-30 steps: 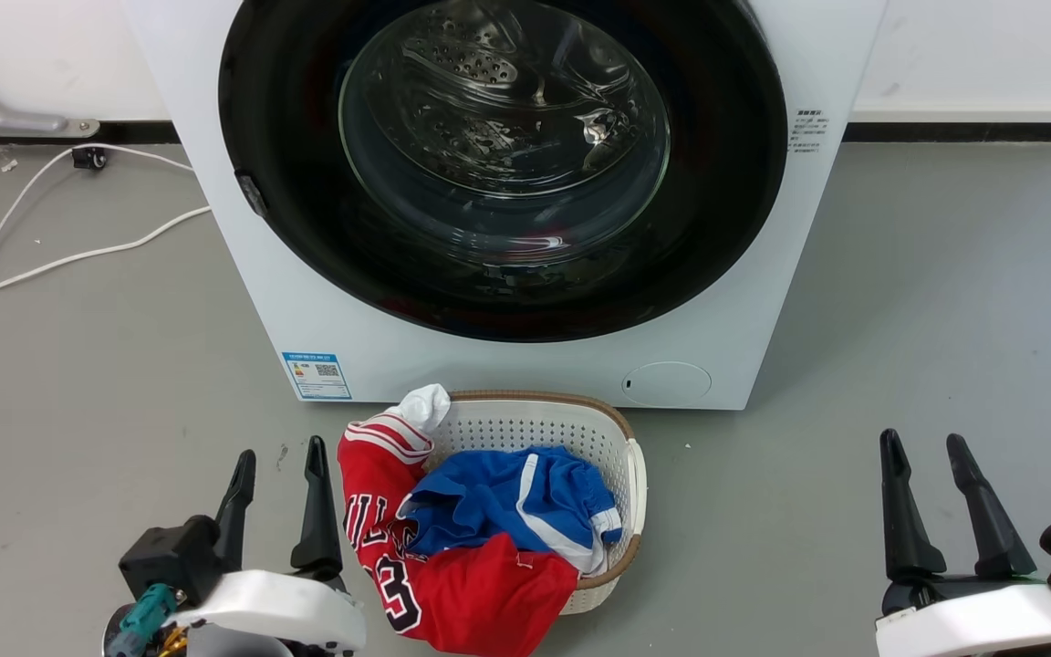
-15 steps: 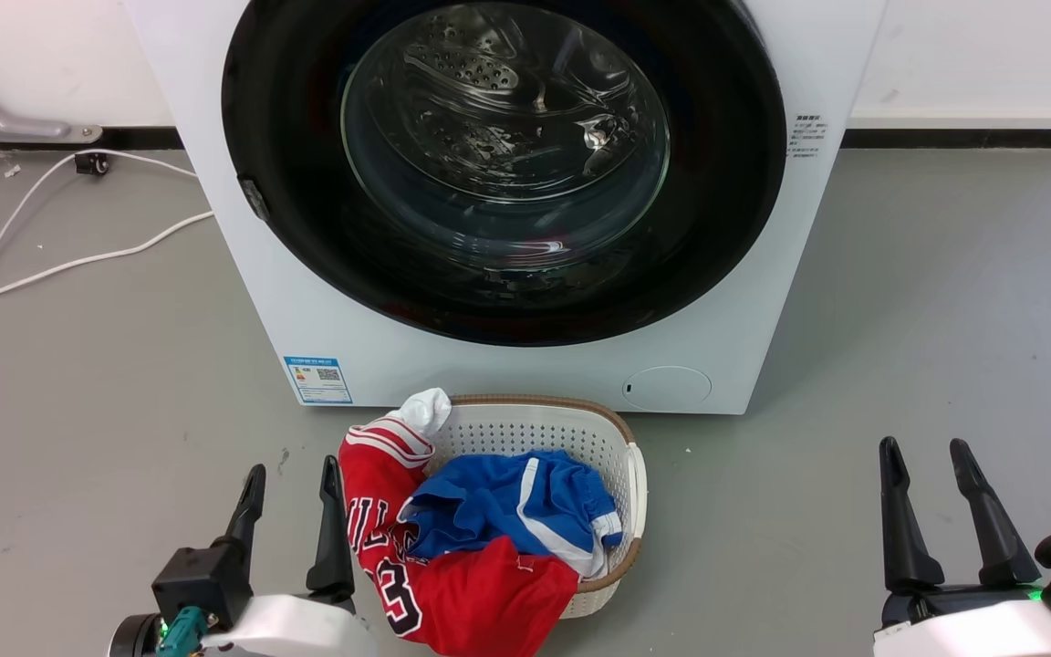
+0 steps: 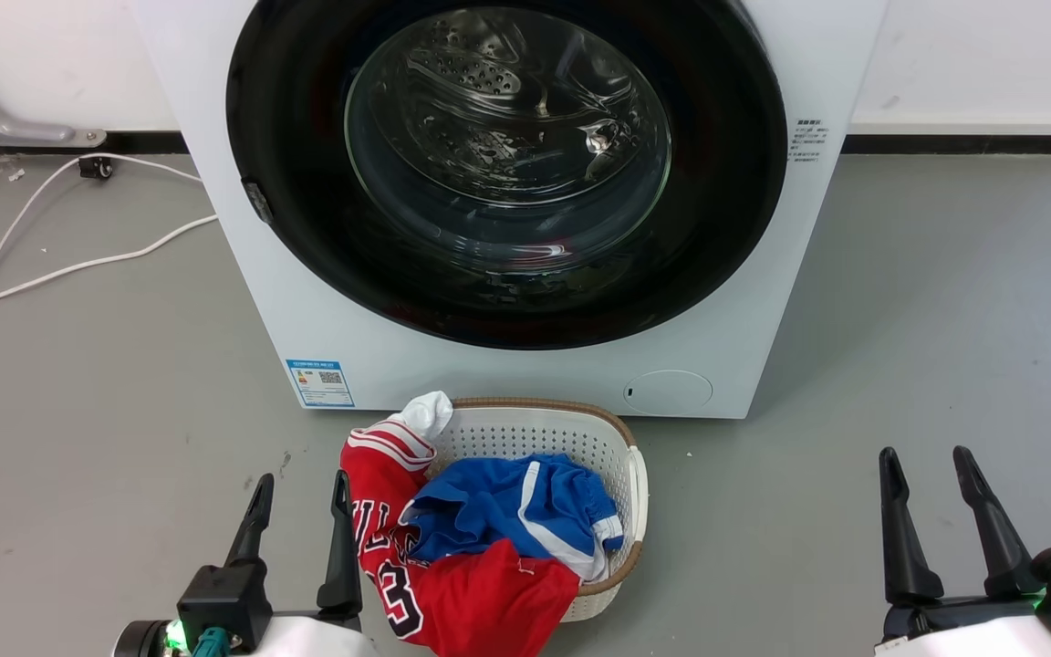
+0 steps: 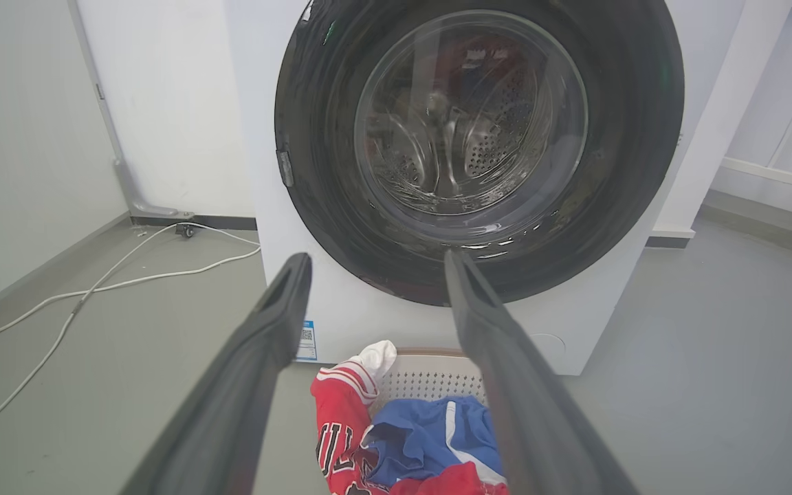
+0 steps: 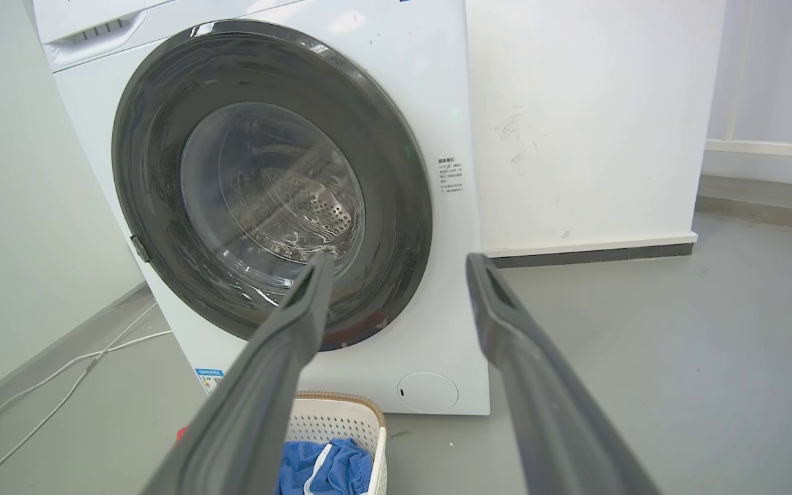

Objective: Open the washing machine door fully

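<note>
Your washing machine door (image 3: 507, 173) sits shut, flush in the washing machine (image 3: 525, 379) front, far centre. Both sets of jaws are spread wide, gripping nothing: left gripper (image 3: 302, 478) just left of the laundry basket (image 3: 525, 438), right gripper (image 3: 923, 453) well off right. Right wrist view adds the drawer panel (image 5: 86, 31) up top; head view adds the blue label (image 3: 319, 382).

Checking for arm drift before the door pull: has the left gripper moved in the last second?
Yes. The left gripper has slid down and right in the head view against the blue label sticker, ending nearer the red jersey.
</note>
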You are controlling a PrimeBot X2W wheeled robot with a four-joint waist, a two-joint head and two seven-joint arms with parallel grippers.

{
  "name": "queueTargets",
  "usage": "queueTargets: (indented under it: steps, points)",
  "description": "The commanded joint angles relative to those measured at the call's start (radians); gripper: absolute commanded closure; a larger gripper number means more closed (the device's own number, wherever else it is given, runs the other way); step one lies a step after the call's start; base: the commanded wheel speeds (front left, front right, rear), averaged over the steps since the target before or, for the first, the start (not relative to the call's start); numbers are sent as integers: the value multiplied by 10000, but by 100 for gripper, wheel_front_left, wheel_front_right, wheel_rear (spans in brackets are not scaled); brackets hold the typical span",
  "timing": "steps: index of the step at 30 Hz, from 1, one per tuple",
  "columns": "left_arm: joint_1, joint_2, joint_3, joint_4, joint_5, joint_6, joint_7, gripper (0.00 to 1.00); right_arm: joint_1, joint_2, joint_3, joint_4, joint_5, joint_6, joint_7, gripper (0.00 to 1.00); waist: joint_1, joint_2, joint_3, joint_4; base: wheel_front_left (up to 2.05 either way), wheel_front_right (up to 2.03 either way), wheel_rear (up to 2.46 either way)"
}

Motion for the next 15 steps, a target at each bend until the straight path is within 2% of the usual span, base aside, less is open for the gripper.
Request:
queueTargets:
  steps: [1, 15]
  points:
    - [42, 6, 9, -35, 196, -25, -76, 0, 113, -10, -22, -102, -131, 0, -93, 0, 0, 0, -2, 2, 0, 0, 0]
    - [225, -223, 233, -28, 1205, -211, -334, 0, 310, -9, -97, -147, -615, 1, -338, 0, 0, 0, -33, 47, 0, 0, 0]
